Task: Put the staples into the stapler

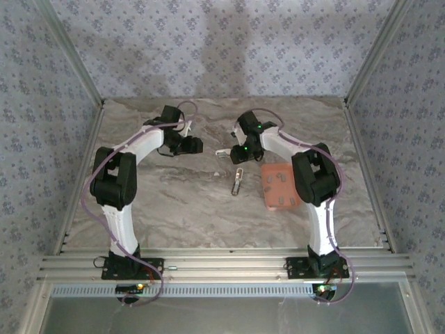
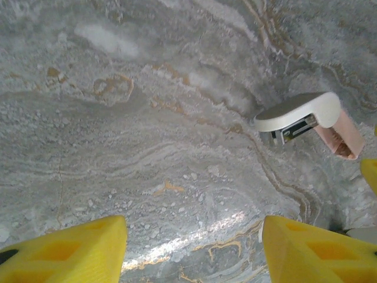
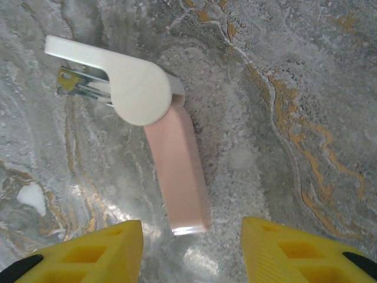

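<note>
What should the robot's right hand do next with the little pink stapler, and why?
Probably lower the right gripper and close on the stapler, at its pink body. The jaws stand open, and the pink end lies on the table ahead of the gap between them, untouched. The left gripper is open too, the stapler off to its side.

Stapler [image 3: 172, 154]: smooth pink and white plastic, bright metal insert. Surface [image 3: 283, 88]: marbled grey, slight sheen. Fingers [image 3: 88, 259]: matt yellow plastic.
</note>
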### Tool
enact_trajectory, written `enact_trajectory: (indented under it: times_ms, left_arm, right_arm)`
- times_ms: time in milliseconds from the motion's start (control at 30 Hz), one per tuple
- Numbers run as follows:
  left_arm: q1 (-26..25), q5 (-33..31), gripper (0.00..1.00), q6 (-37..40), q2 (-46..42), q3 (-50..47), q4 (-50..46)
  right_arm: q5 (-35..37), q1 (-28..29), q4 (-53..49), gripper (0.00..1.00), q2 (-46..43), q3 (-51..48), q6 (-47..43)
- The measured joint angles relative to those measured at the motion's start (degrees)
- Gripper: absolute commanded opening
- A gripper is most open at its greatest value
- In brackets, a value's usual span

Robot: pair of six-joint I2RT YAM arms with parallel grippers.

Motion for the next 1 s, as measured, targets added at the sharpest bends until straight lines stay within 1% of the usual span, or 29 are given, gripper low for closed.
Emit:
enact_trajectory:
  times_ms: [367,700,1000]
  left_arm:
    - [0.0,1.36,0.63,-1.62,-0.02,-3.15,1.92]
    - [0.0,1.55,0.62,-2.4,-0.04,-3.85,2.97]
    - [0.0,1.57,0.62,-2.4,-0.13,-3.93,3.06]
  right_arm:
    - [0.92,-0.02,-0.15,0.43,4.74,3.13,-2.93]
    - [1.49,0.04,0.24,0.37,6.36,5.35,-4.09]
    - [2.8,0.28,-0.42,0.29,6.86,6.27,-5.29]
